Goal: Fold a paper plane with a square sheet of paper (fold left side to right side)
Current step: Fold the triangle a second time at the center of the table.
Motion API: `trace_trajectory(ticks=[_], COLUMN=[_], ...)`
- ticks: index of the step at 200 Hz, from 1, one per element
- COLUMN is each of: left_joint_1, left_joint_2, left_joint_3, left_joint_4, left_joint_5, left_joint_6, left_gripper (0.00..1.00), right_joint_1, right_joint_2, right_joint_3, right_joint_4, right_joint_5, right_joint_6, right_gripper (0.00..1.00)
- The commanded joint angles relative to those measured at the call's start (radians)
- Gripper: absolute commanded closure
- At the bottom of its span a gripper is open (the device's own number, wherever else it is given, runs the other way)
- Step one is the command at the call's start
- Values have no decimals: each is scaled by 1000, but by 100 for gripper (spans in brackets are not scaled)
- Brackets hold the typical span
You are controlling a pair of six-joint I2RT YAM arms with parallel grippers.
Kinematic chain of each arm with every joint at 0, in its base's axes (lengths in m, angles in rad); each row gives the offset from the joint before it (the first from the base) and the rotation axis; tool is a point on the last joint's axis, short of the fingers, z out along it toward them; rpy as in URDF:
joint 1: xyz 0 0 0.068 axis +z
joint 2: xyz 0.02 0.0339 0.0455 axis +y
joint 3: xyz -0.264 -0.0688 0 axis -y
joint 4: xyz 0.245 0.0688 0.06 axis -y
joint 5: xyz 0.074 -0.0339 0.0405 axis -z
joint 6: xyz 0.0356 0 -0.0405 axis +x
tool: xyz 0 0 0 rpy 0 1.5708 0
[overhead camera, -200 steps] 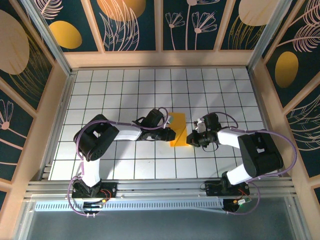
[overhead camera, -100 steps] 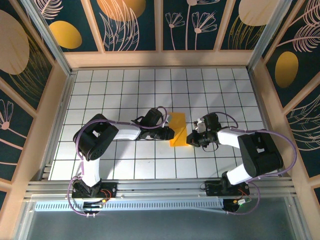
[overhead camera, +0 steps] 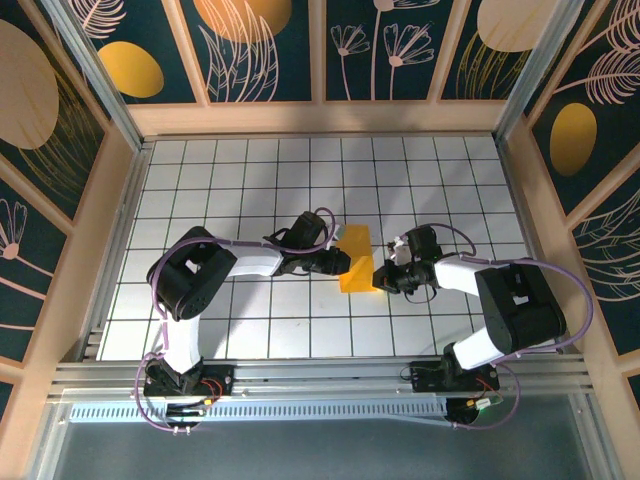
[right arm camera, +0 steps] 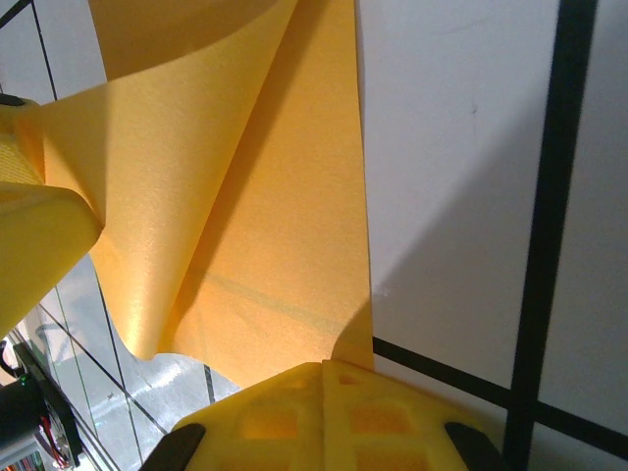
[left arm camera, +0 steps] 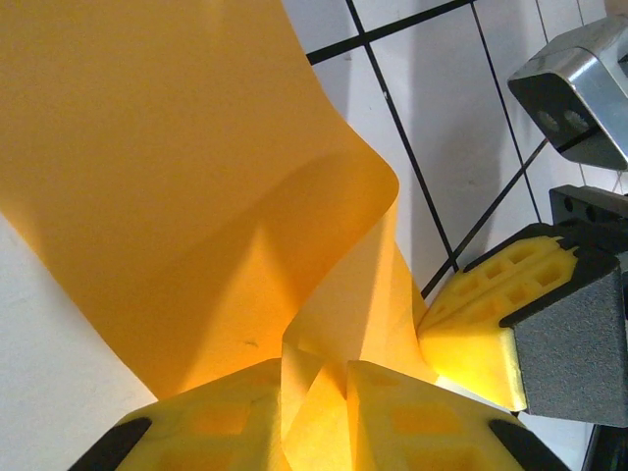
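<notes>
Well, my left tool (left arm camera: 314, 388) and right tool (right arm camera: 324, 383) both pinch the thin orange-yellow square sheet of paper (overhead camera: 357, 258); it looks floppy, so I hold edges only.

Both arms bend inward, left hand (overhead camera: 339, 263) pinching the square sheet of paper (overhead camera: 358, 250), right hand (overhead camera: 379, 277) closed

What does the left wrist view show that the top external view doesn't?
Left wrist: the grip up close. The paper is pinched between the left fingers, its free part bulging upward, and the right fingers meet its edge. Top external: the layout. The left arm and right arm reach toward each other over the tiled table, the paper a narrow strip between them, painted walls around. Both: the orange paper with fingers at either side.
</notes>
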Motion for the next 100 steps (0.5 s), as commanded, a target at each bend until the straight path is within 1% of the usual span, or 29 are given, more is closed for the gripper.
trace_trajectory(ticks=[1, 49, 100], left_joint_1=[9, 9, 9], left_joint_2=[23, 35, 52], left_joint_3=[23, 27, 36], left_joint_4=[-24, -57, -56], left_joint_5=[-19, -43, -49], left_joint_6=[28, 45, 50], left_gripper=[79, 80, 82], right_joint_1=[8, 8, 7], right_joint_2=[39, 42, 48], right_joint_3=[-7, -6, -6], right_joint_4=[-57, -56, -55], right_joint_5=[87, 89, 87], right_joint_6=[-28, -30, -30], right_gripper=[100, 100, 100])
